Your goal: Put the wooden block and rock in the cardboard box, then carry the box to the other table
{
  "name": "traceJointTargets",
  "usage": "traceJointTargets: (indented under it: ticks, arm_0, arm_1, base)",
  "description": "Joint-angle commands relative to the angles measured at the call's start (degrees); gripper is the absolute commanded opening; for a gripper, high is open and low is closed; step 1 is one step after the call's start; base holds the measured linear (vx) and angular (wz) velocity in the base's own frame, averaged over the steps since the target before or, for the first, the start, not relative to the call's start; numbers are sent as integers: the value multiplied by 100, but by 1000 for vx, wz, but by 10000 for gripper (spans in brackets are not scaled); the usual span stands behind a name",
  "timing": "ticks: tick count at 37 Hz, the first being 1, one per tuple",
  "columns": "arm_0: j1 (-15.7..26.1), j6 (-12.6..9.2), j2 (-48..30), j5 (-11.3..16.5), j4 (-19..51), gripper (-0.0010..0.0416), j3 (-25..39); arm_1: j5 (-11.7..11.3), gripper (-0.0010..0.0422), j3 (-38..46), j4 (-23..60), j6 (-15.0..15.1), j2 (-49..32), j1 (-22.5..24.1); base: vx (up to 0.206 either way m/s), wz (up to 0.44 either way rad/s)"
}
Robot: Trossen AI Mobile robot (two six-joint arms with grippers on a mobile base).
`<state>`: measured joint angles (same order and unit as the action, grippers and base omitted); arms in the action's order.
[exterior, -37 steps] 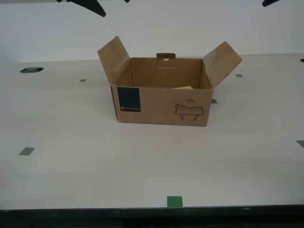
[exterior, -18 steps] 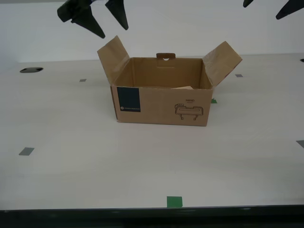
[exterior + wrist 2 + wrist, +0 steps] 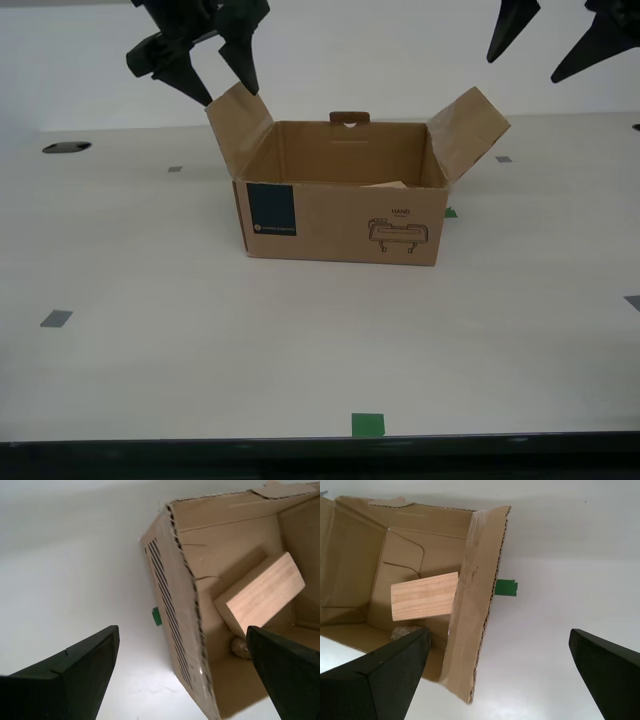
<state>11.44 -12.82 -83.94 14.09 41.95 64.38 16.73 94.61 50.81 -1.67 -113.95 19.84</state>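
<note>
1. At the exterior view's left, my second gripper hangs empty over the box's flap on that side, fingers spread wide. Whether a fingertip touches the flap edge, I cannot tell.
2. The brown corrugated cardboard box, with its navy label square, sits mid-table on the smooth pale table, flaps up.
3. Inside lies the light tan rectangular wooden block, tilted against a wall. Beside its low end is what looks like the small pinkish-beige rough rock, half hidden.
4. At the exterior view's right, my first gripper hovers above and just outside the other flap, also spread and holding nothing. A small green tape mark lies below it.
5. Loading looks done, so the step in hand is taking hold of the box for the carry.
6. The next move calls for both grippers to descend evenly and close on opposite sides. Keeping the box level should stop the block sliding.
</note>
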Motion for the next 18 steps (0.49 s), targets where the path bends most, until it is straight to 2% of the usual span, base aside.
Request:
traceJointTargets:
  ticks: [1,3,9,14,16,18]
  arm_0:
    - [2,-4,-278,160,-208,387,4]
    - [2,-4,-435,262,-306,387,4]
    - [11,0,-898,533,-608,387,4]
    - [17,-4,-1274,603,-925,387,4]
    - [20,-2,-1414,634,-1019,387,4]
    - [20,-4,-1534,780,-1097,387,4]
  arm_1:
    - [42,346,208,15,31,-306,9]
    - [109,346,315,31,74,-487,13]
    - [605,346,625,125,85,-964,13]
    - [629,346,804,186,94,-1246,13]
    - [647,346,807,181,190,-1300,15]
    - [673,346,793,181,339,-1327,15]
  base:
    - [0,0]
    - [0,0]
    - [0,0]
    - [0,0]
    - [0,0]
    - [0,0]
